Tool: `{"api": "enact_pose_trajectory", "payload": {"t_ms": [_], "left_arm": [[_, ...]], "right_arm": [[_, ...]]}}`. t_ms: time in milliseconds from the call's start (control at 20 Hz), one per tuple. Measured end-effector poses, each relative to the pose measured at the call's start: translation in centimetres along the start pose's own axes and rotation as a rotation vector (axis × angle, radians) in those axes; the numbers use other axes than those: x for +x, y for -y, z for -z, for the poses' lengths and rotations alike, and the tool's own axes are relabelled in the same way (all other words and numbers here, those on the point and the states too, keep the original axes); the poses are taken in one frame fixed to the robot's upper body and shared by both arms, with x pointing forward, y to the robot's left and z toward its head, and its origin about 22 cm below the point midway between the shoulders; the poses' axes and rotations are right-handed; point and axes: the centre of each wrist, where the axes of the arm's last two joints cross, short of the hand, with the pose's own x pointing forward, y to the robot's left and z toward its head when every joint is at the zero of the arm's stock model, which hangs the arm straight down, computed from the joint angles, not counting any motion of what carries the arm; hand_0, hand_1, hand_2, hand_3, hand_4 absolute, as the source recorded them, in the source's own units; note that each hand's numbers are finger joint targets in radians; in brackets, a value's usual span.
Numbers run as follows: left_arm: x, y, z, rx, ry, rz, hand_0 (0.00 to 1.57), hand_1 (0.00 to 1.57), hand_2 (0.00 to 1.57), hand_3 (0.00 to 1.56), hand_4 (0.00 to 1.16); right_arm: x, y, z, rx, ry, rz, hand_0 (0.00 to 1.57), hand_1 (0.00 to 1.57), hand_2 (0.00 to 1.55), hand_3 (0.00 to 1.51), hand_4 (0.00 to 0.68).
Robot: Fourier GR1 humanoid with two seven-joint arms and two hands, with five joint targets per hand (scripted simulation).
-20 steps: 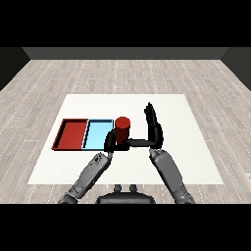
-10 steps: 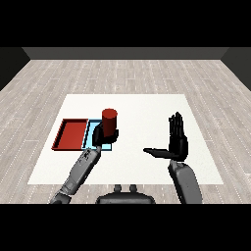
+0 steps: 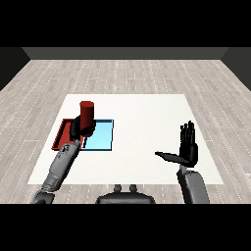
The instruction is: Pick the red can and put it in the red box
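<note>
White desk (image 3: 147,112) carries red tray (image 3: 62,136) and light blue tray (image 3: 102,137) side by side. Left hand (image 3: 78,128), fingers curled round upright red can (image 3: 87,113), holds it over the trays' shared edge. Right hand (image 3: 187,151) raised, fingers straight, thumb apart.

Red can (image 3: 87,113) upright, apparently above red tray (image 3: 62,135), beside light blue tray (image 3: 102,138)

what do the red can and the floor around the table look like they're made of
Red can: probably painted metal or plastic; flat, even red with no shine or label, so I can't tell which. Floor: looks like pale wood planks, with long board seams and faint grain, matte.
</note>
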Motion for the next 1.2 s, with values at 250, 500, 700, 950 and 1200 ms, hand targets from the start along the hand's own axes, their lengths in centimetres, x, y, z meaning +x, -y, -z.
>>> {"api": "enact_pose_trajectory", "payload": {"t_ms": [250, 500, 700, 950, 1200], "left_arm": [[-2.6, -5.9, 1.7, 0.121, -0.111, 0.154, 1.57, 1.57, 1.55, 1.48, 1.06], [-5.1, -11.0, 3.1, 0.206, -0.198, 0.285, 1.57, 1.57, 1.54, 1.43, 1.02], [-7.8, -11.9, 3.3, 0.229, -0.295, 0.342, 1.52, 1.52, 1.45, 1.38, 1.02], [-10.2, -11.2, 3.0, 0.209, -0.422, 0.41, 0.83, 0.83, 0.86, 0.93, 0.82], [-12.3, -10.0, 1.8, 0.187, -0.504, 0.41, 1.36, 1.36, 1.33, 1.11, 0.81]], "right_arm": [[-0.8, 0.9, -0.3, -0.012, -0.022, -0.016, 0.0, 0.0, 0.0, 0.0, 0.0], [-1.1, 0.6, -0.1, 0.008, -0.028, -0.005, 0.0, 0.0, 0.0, 0.0, 0.0], [-2.1, 0.3, 0.3, 0.028, -0.022, -0.024, 0.0, 0.0, 0.0, 0.0, 0.0], [-3.4, 0.2, 1.2, 0.043, -0.022, -0.073, 0.0, 0.0, 0.0, 0.0, 0.0], [-4.6, 0.1, 1.8, 0.039, -0.033, -0.113, 0.0, 0.0, 0.0, 0.0, 0.0]]}}
